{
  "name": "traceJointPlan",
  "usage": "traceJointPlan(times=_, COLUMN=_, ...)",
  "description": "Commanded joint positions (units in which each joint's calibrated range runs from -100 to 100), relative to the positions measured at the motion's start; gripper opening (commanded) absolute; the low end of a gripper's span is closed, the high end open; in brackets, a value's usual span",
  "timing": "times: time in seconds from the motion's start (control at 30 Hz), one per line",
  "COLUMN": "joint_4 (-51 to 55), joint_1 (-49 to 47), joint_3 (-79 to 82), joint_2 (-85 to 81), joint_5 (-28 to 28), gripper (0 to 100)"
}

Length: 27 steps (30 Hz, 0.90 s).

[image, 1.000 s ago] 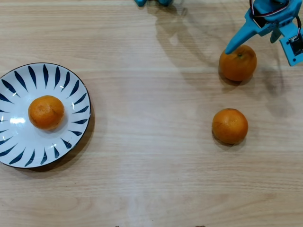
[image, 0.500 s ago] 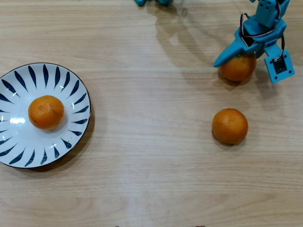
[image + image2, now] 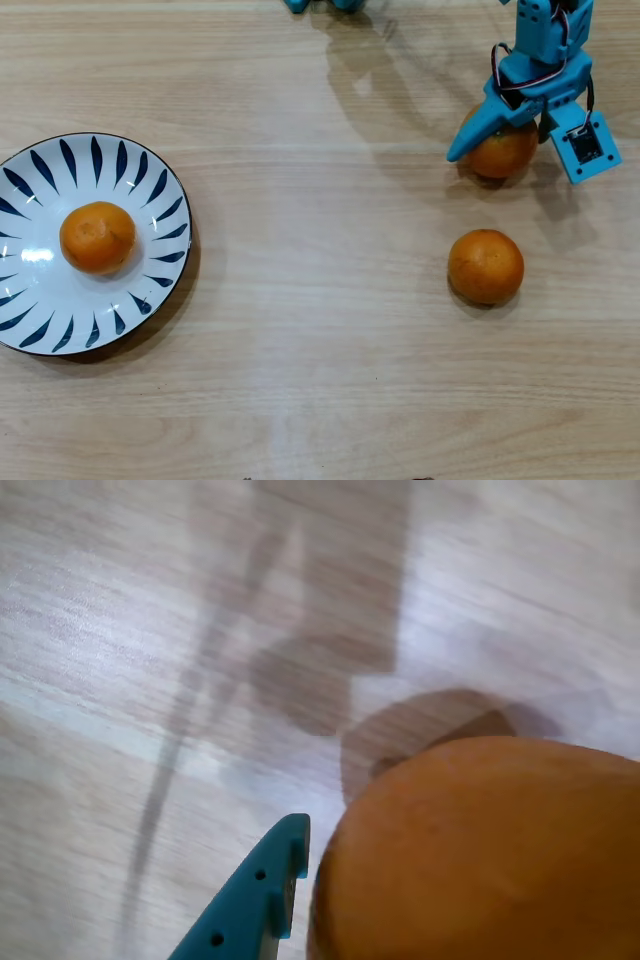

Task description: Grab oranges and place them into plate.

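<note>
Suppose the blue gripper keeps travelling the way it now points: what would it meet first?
Most likely the orange directly beneath the gripper, which straddles it with open jaws in the overhead view; the wrist view shows that fruit right beside one finger. Exact depth is unclear.

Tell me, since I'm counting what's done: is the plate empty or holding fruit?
Holding fruit: one orange sits in the plate; the other two lie on the table.

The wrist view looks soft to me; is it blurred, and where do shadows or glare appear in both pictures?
Wrist view: the wood-grain table is smeared, the round dimpled orange fills the corner slightly soft, and dark arm shadows cross the wood. Overhead view: sharp; a glare spot on the white, blue-petalled ceramic plate, soft shadows beside each fruit and under the blue hand.
</note>
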Motion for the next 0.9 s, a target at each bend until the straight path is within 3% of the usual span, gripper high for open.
traceJointPlan(times=0.0, joint_4=-1.5, joint_1=-0.1, joint_3=0.1, joint_2=-1.0, joint_5=0.3, gripper=38)
traceJointPlan(times=0.1, joint_4=-1.5, joint_1=-0.1, joint_3=0.1, joint_2=-1.1, joint_5=0.3, gripper=33)
traceJointPlan(times=0.27, joint_4=-1.2, joint_1=-0.2, joint_3=0.2, joint_2=-2.4, joint_5=0.5, gripper=35)
traceJointPlan(times=0.4, joint_4=8.0, joint_1=1.6, joint_3=-1.8, joint_2=-8.2, joint_5=2.9, gripper=37)
traceJointPlan(times=0.57, joint_4=15.8, joint_1=9.0, joint_3=-3.4, joint_2=-16.5, joint_5=9.8, gripper=38)
traceJointPlan(times=0.87, joint_4=16.3, joint_1=27.9, joint_3=-3.0, joint_2=-28.9, joint_5=25.8, gripper=38)
